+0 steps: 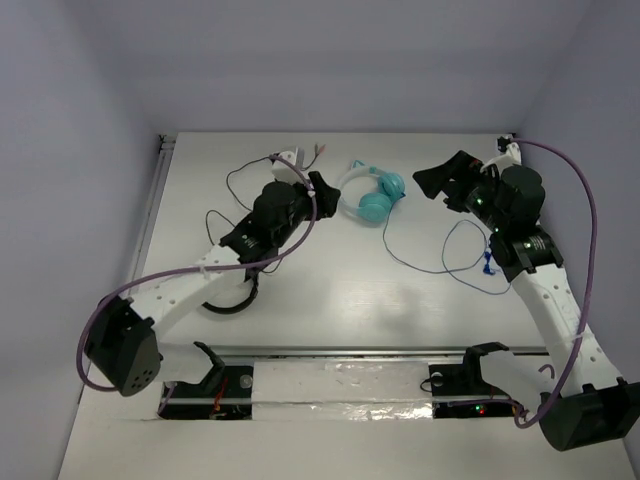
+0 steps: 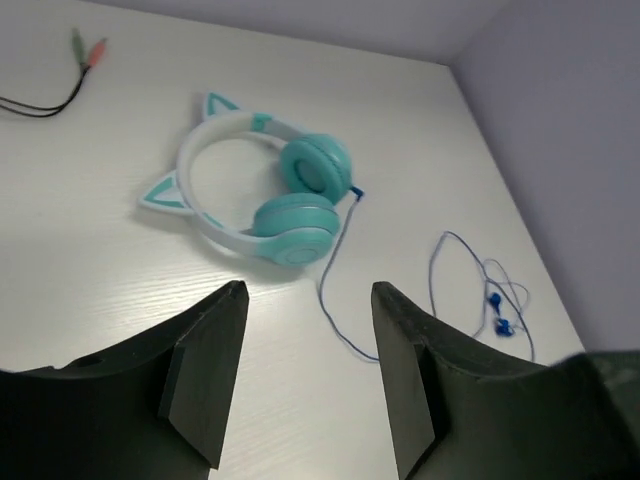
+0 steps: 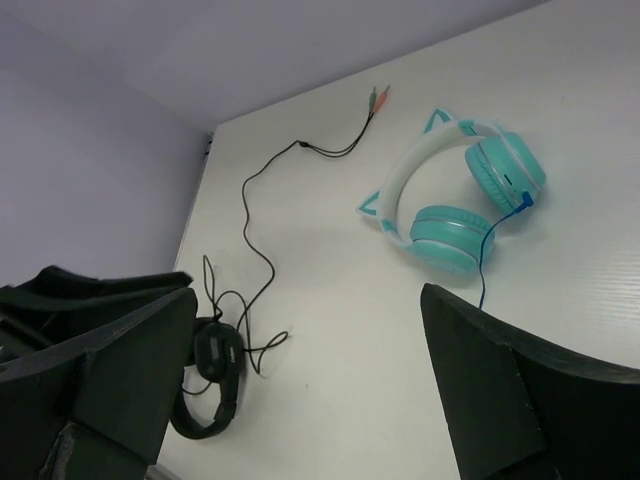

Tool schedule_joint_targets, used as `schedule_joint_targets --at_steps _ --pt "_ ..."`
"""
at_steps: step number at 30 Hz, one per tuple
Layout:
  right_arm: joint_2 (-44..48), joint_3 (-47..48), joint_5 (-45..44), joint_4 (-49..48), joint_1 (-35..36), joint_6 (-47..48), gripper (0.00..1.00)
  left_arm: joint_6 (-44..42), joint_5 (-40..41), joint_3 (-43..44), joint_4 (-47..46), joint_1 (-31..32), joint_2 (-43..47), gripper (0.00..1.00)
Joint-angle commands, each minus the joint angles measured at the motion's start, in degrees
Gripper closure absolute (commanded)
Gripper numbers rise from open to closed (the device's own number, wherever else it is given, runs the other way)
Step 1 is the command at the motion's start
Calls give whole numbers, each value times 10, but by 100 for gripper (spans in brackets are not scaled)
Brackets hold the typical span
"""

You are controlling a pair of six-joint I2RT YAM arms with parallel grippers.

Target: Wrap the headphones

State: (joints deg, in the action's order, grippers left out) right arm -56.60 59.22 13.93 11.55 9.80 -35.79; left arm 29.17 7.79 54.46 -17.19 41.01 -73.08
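The teal headphones [image 1: 376, 206] with a pale cat-ear headband lie flat at the back middle of the table, between my two grippers. Their thin dark blue cord [image 1: 420, 265] trails toward the right and ends in a loose tangle [image 1: 488, 265] beside my right arm. My left gripper [image 1: 322, 195] hovers just left of the headband, open and holding nothing. In the left wrist view the headphones [image 2: 270, 190] sit ahead of the left gripper [image 2: 310, 292]. My right gripper [image 1: 436, 178] stands wide open to the right of the cups. The right wrist view shows the headphones [image 3: 460, 200] beyond the right gripper [image 3: 308, 295].
A black pair of headphones [image 3: 210, 380] with a tangled black wire [image 3: 250, 230] lies at the left, under my left arm [image 1: 230, 295]. The wire's red and green plugs [image 3: 378, 97] rest near the back wall. Thick purple cables [image 1: 590, 230] loop off both arms.
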Motion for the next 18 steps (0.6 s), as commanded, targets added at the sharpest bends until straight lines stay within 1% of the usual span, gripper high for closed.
schedule_joint_targets --at_steps 1,3,4,5,7,8,9,10,12,13,15,16,18 --pt "5 21 2 -26 8 9 0 -62 87 62 30 -2 -33 49" --pt "6 12 22 -45 8 -6 0 -78 91 81 40 -2 -63 39" --pt "7 3 48 -81 8 -13 0 -91 99 106 47 -2 -73 34" --pt "8 -17 55 -100 15 -18 0 -97 101 120 54 -2 -85 31" --pt "6 -24 39 -109 23 -14 0 -110 107 159 80 -2 -117 27" --pt "4 -23 29 -108 29 -5 0 -113 109 168 87 -2 -134 28" --pt "3 -23 21 -108 29 2 0 -118 111 174 87 -2 -141 31" --pt "2 -22 9 -107 29 5 0 -120 112 184 84 -2 -145 44" --pt "-2 -28 2 -109 29 14 0 -123 107 193 78 -17 -163 59" --pt "-3 -31 -5 -122 29 17 0 -124 101 201 80 -22 -171 74" --pt "-4 -42 0 -132 29 23 0 -125 77 236 94 -34 -202 87" --pt "-12 -46 19 -130 29 24 0 -129 68 249 112 -41 -214 97" --pt "-21 -54 43 -139 35 20 0 -149 61 288 139 -41 -252 97"
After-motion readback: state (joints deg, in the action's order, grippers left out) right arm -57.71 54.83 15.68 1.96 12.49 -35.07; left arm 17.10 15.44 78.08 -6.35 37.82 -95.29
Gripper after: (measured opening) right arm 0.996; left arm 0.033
